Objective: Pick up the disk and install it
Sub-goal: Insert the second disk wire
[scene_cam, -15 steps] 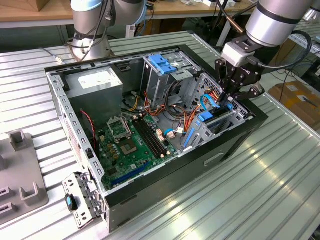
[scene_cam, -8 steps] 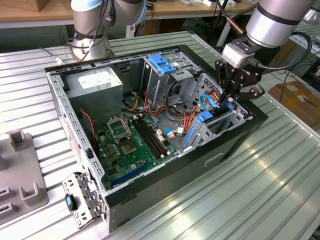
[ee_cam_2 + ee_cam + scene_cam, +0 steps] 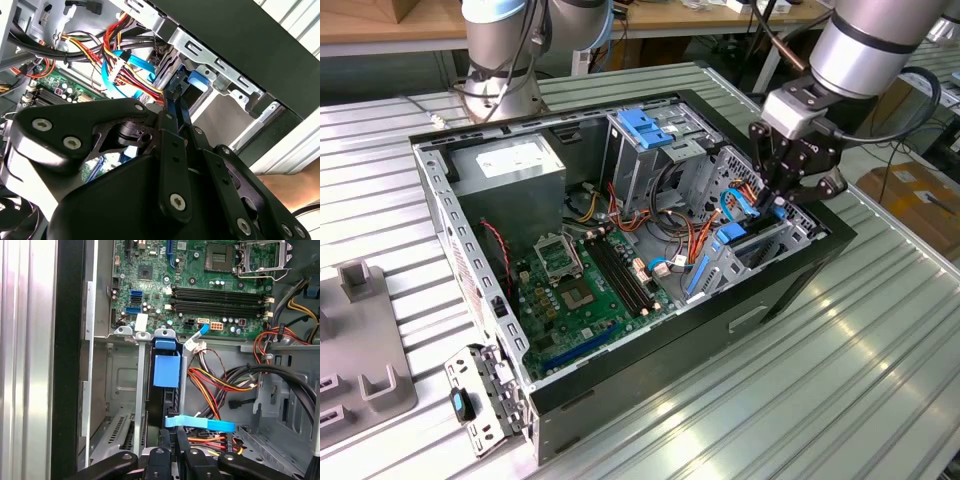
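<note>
One disk [image 3: 166,371] seated in bay slot, pincer [image 3: 176,440] directly above.

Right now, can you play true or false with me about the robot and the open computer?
1. The computer case has its side off, so the green motherboard shows. True.
2. The gripper is over the grey power supply box. False: it is at the drive bay near the exterior view's right end of the case, far from that box.
3. The disk, with its light-blue frame, stands on edge in a slot of the bay. True.
4. The case stands on a wooden floor. False: it rests on a ribbed metal table.
5. Red, yellow and orange cables run beside the bay. True.
</note>
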Controlling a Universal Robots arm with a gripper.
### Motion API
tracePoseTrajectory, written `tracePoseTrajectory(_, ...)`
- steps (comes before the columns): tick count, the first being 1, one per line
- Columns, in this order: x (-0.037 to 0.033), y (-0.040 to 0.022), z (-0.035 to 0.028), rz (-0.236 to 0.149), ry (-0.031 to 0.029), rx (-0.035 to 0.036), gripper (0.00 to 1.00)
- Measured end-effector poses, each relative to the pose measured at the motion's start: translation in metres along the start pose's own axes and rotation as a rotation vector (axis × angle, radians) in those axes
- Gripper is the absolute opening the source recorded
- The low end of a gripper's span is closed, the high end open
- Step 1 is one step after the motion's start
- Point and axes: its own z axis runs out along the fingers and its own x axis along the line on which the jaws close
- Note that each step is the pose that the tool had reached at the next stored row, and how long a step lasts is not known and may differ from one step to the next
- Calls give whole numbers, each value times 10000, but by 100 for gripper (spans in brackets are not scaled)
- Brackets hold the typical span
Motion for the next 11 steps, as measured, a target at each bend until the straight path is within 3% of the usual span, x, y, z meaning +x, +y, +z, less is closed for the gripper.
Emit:
tracePoseTrajectory(6,1,5,51,0,6,-1,17)
tracePoseTrajectory(11,1,6,58,0,-2,0,17)
